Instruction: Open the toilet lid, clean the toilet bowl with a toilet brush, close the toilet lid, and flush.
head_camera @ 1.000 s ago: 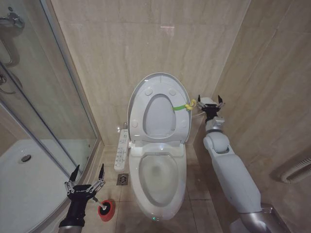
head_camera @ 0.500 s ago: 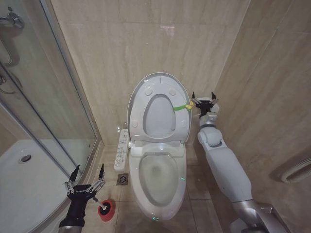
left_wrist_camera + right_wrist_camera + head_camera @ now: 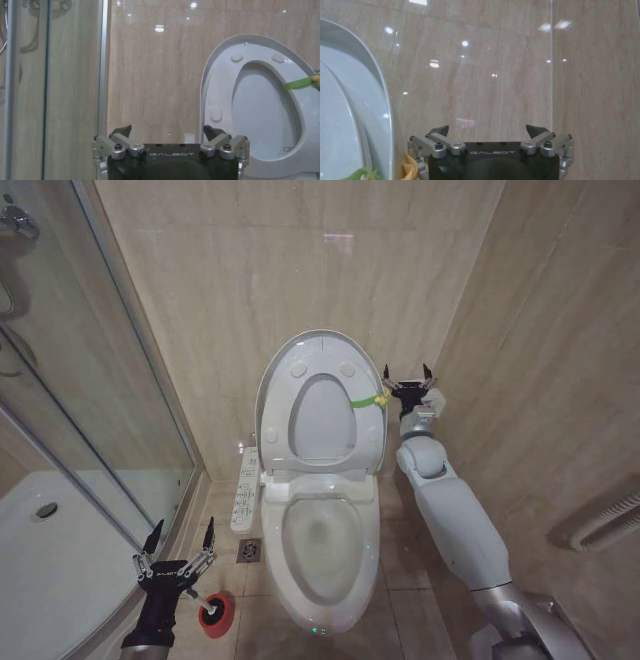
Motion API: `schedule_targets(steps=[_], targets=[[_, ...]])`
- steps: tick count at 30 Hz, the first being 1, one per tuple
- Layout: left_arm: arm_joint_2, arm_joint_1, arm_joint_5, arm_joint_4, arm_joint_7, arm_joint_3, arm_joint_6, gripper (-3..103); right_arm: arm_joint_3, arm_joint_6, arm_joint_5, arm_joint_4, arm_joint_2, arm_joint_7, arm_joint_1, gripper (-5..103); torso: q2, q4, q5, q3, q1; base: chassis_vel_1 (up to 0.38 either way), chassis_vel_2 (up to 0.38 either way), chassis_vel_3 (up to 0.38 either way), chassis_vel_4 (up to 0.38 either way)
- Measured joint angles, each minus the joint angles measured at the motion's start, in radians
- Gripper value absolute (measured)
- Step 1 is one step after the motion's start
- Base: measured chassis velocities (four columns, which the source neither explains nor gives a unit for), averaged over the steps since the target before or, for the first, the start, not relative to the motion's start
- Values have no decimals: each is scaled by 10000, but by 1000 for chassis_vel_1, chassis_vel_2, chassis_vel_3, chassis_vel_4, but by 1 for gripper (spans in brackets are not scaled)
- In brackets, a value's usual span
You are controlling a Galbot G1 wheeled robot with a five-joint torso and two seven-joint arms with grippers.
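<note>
Lid up — strap beside released right end effector [image 3: 406, 386]

Toilet lid [image 3: 322, 405], centre frame: stiff, glossy, slippery — grip the yellow-green strap [image 3: 368, 400]; left end effector [image 3: 180, 542] released too.

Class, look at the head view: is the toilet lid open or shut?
Open. The toilet lid stands upright against the wall, its underside bumper pads facing out, and the toilet bowl below is exposed.

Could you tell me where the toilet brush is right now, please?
In the head view the toilet brush stands in its red holder on the floor to the robot's left of the toilet bowl, just beside the open left tool and near the shower glass.
</note>
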Motion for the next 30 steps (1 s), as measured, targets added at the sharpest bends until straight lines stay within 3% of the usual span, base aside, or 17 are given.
schedule_targets(steps=[8,15,30], targets=[[0,0,0,0,0,0,0,97,118,88,-18,-270,-323,-114,132,100,1,17,-2,0,0,0,0,0,0],[0,0,0,-1,0,0,0,97,436,323,-71,-618,-720,-285,235,100,1,-2,0,0,0,0,0,0,0],[0,0,0,0,0,0,0,97,287,401,-183,-993,-464,-296,525,100,0,2,-1,0,0,0,0,0,0]])
